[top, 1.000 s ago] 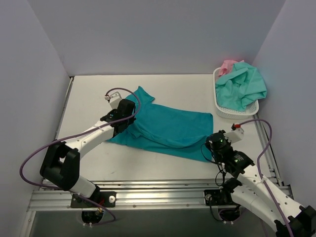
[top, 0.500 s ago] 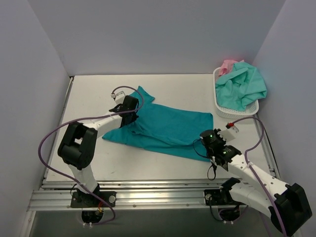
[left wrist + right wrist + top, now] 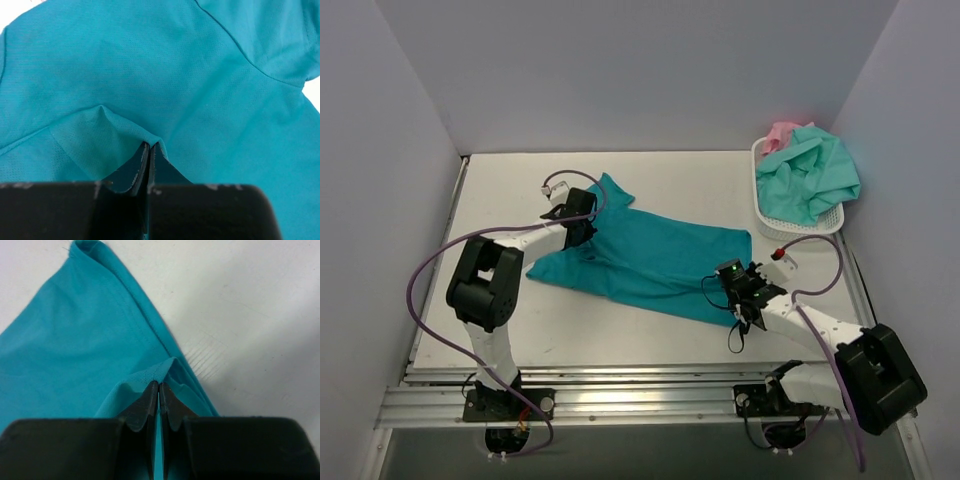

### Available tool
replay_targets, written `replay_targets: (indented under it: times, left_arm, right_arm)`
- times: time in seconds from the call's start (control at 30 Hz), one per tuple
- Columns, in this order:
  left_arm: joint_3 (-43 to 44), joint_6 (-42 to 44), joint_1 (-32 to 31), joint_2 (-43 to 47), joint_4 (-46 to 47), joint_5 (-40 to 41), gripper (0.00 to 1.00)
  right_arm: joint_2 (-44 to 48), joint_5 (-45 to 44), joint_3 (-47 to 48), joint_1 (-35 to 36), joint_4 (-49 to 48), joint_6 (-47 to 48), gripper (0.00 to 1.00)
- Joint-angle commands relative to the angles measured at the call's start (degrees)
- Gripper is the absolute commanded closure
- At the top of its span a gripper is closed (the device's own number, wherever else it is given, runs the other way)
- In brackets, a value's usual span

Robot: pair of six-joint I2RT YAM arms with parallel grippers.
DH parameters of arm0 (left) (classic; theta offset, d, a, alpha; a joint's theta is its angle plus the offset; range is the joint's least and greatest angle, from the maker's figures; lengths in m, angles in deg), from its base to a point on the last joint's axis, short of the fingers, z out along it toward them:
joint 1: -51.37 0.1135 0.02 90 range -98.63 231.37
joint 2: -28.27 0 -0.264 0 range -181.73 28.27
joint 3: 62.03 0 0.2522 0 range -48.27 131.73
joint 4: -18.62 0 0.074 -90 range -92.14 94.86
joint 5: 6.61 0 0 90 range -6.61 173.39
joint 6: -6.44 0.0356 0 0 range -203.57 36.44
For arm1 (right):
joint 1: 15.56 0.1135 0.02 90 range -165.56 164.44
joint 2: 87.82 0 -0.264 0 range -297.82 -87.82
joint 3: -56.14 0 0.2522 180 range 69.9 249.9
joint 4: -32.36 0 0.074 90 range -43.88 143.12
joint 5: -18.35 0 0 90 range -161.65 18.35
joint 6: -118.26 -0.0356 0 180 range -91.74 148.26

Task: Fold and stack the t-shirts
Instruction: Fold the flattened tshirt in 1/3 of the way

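Starting at the left of the bench (image 3: pixel 605 335), note that the left gripper (image 3: pixel 149 150) is clenched on a small raised pinch of the teal-blue t-shirt (image 3: pixel 660 260) at the shirt's sleeve end. The left wrist view shows both fingers pressed together with cloth tented between them.

The teal-blue t-shirt lies mid-bench, spread mostly flat, with some rumpling near the left gripper. Its long axis runs diagonally, from the far left to the near right. One sleeve (image 3: pixel 611 188) points toward the back wall, so the shoulder end probably faces left and the hem faces right. The collar is hidden under the arm, so treat that reading as likely, not certain.

At the shirt's near-right corner, the right gripper (image 3: pixel 159 390) is likewise closed, grasping the stitched hem corner, which rises to a peak between the fingers.

Judge progress as early. You have both ends of the first shirt held, with its near long side folded over toward the middle, but no stack exists on the bench. Further right, the white basket (image 3: pixel 790 228) holds the mint-green t-shirt (image 3: pixel 812 175) and the pink t-shirt (image 3: pixel 780 131), both unfolded. As far as the views show, three shirts are left to fold and stack.
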Motion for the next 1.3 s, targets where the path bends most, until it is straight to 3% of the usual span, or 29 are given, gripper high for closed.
replay_targets:
  times: [0.0, 0.27, 0.53, 0.63, 0.67, 0.73, 0.77, 0.87, 0.97, 1.27]
  left_arm:
    - [2.78, -0.36, 1.33, -0.59, 0.69, 1.31, 0.98]
    - [2.87, -0.09, 4.14, -1.38, 0.51, 1.58, 0.97]
    - [4.27, 1.05, 6.16, -3.57, 1.66, 0.52, 0.79]
    - [4.54, 1.22, 6.95, -3.84, 2.27, -0.09, 0.76]
    - [4.62, 1.22, 7.39, -3.75, 2.36, -0.27, 0.71]
    - [4.80, 1.40, 7.66, -3.49, 2.71, -0.44, 0.64]
    - [4.71, 1.57, 7.83, -3.40, 2.89, -0.62, 0.55]
    - [4.80, 2.10, 8.19, -2.44, 3.59, -0.97, 0.43]
    - [5.41, 2.63, 8.71, -0.94, 3.68, -1.15, 0.34]
    - [12.17, 4.12, 11.52, 4.42, -1.41, -3.17, 0.17]
  right_arm:
    - [-4.42, -3.43, 0.76, -1.30, -1.08, -1.89, 1.00]
    - [-14.44, -3.34, 5.06, -2.97, 0.06, -5.06, 1.00]
    - [-21.12, -3.77, 7.44, -3.68, -0.11, -5.85, 1.00]
    - [-20.60, -4.91, 7.79, -3.68, 0.24, -5.85, 0.83]
    - [-20.25, -5.27, 7.88, -3.68, 0.41, -6.02, 0.70]
    - [-19.20, -6.75, 8.14, -3.68, 1.64, -6.20, 0.57]
    - [-18.76, -7.29, 8.32, -3.59, 2.25, -6.72, 0.44]
    - [-16.74, -9.04, 8.76, -3.50, 4.10, -6.82, 0.28]
    - [-14.01, -10.80, 9.99, -2.98, 7.08, -7.17, 0.20]
    - [-3.38, -17.92, 16.31, 1.59, 18.95, -10.95, 0.19]
